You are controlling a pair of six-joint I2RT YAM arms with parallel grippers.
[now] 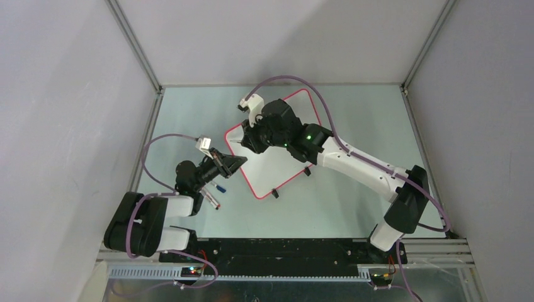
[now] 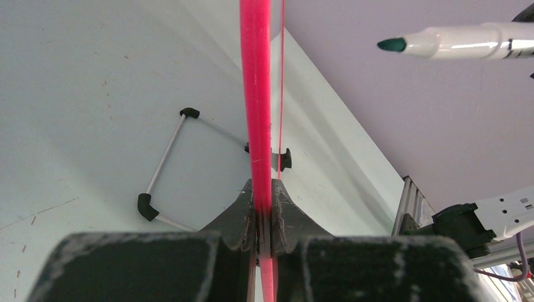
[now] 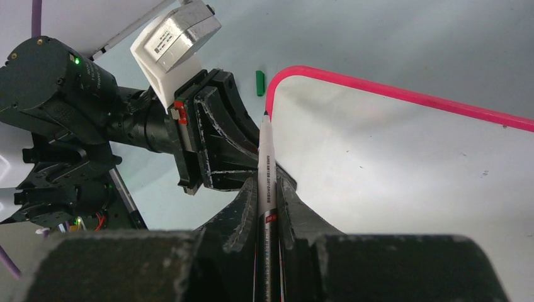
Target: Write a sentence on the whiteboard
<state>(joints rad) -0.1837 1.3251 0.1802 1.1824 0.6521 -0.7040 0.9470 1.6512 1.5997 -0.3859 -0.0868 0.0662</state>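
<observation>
Now, large glossy white rectangular whiteboard (image 3: pixel 390 163) with thin red-pink rim on pale table (image 1: pixel 352 126), left gripper (image 2: pixel 263 189) clamped on its left rim, right gripper (image 3: pixel 267 189) pinching white green-tipped marker (image 3: pixel 266 145) over that corner.

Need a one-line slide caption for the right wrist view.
Right gripper grips a marker, tip near a pink-rimmed corner of the whiteboard, while the left gripper clamps the board's edge.

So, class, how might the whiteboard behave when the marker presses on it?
Probably stiff: the whiteboard shows a straight rim in the left wrist view. Its glossy face likely lets the marker glide. Resting on clip feet, it may slide or rock, hence the left gripper clamping its edge.
</observation>
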